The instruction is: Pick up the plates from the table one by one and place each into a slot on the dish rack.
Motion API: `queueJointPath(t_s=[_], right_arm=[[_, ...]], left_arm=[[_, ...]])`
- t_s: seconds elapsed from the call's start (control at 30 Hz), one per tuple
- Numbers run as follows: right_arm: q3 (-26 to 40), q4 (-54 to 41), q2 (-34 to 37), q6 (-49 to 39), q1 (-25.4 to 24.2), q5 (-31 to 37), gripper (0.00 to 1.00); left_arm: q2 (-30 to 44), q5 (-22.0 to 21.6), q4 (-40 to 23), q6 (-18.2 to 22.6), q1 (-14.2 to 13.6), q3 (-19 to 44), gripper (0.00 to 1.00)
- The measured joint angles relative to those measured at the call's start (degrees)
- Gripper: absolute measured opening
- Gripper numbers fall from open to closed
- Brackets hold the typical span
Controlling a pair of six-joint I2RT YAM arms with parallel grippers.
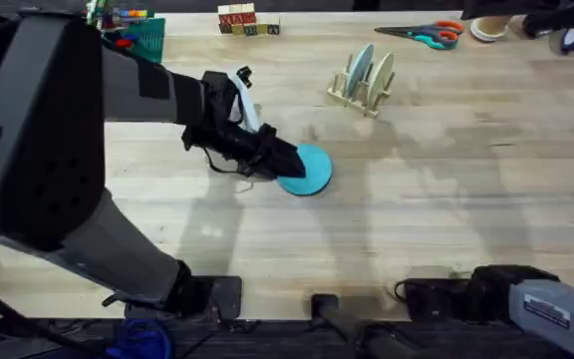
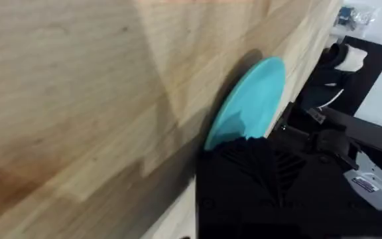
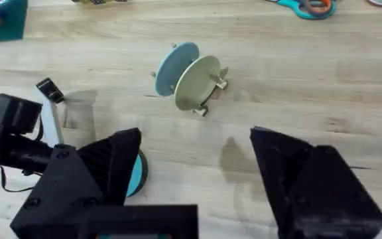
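At the near edge of the table (image 1: pixel 446 209) in the overhead view, the right arm has its base at the lower right, its gripper raised high at the top right. In the right wrist view the right gripper (image 3: pixel 197 176) is released — its two black fingers (image 3: pixel 304 179) stand wide apart with bare wood between them, holding nothing.

Further in, approx. in the middle of the table, lies the turquoise plate (image 1: pixel 307 170). The left arm reaches out from the lower left, large and dark under the camera, and the left gripper (image 1: pixel 285 162) is at the left rim of this plate. In the left wrist view one black finger (image 2: pixel 257 179) covers the near part of the turquoise plate (image 2: pixel 251 106). This gripper is shut, but I cannot tell if it holds the rim or not, as the second finger is not seen clearly.

Beyond the plate, to the right, stands the dish rack (image 1: pixel 364 92). It carries two plates upright in its slots: a pale blue plate (image 3: pixel 176 65) and just beside it a cream plate (image 3: pixel 197 81).

At the far edge are lettered wooden blocks (image 1: pixel 247 20), scissors (image 1: pixel 429 35) w/ orange and teal handles, and a green board (image 1: pixel 143 38) at the far left.
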Motion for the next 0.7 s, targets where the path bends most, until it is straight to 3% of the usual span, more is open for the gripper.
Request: queueJointPath(t_s=[0.7], right_arm=[[0.0, 0.0, 0.0, 0.0, 0.0, 0.0, 0.994]], left_arm=[[0.3, -0.5, -1.6, 0.0, -0.1, 0.8, 0.041]])
